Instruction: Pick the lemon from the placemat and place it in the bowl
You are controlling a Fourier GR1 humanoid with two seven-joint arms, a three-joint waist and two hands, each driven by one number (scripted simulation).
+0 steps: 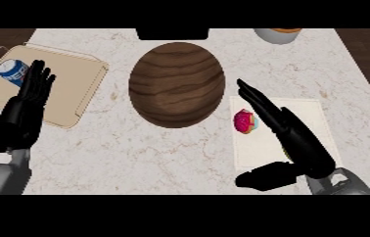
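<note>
Wooden bowl [177, 84] sits mid-counter [145, 157], dark brown w/ grain, nothing visible inside it. Right of the bowl lies a white placemat [303, 113], its left edge just beside the bowl's rim. On the placemat, close to the bowl's lower right, sits a small pink item w/ blue and yellow bits [244, 121]; looks more like a frosted pastry than fruit, can't tell for sure. A sliver of yellow [286, 155] shows farther from the bowl, under the right robot hand [292, 135], mostly hidden, maybe the lemon, so the task's fruit isn't in the bowl. That right robot hand is over the placemat, released: fingers straight, pointing up-left toward the bowl, thumb spread out low, nothing grasped. Fingers pass just right of the pink item; contact can't be judged. Left of the bowl, a tan tray [72, 84] w/ a blue-and-white can [13, 72] at its far side from the bowl. Left robot hand [29, 106] rests open over the tray's left part, fingers up, next to the can. Beyond the bowl, upper right, a white cup [278, 35] w/ orange inside, and a dark box [172, 34] directly behind the bowl.
</note>
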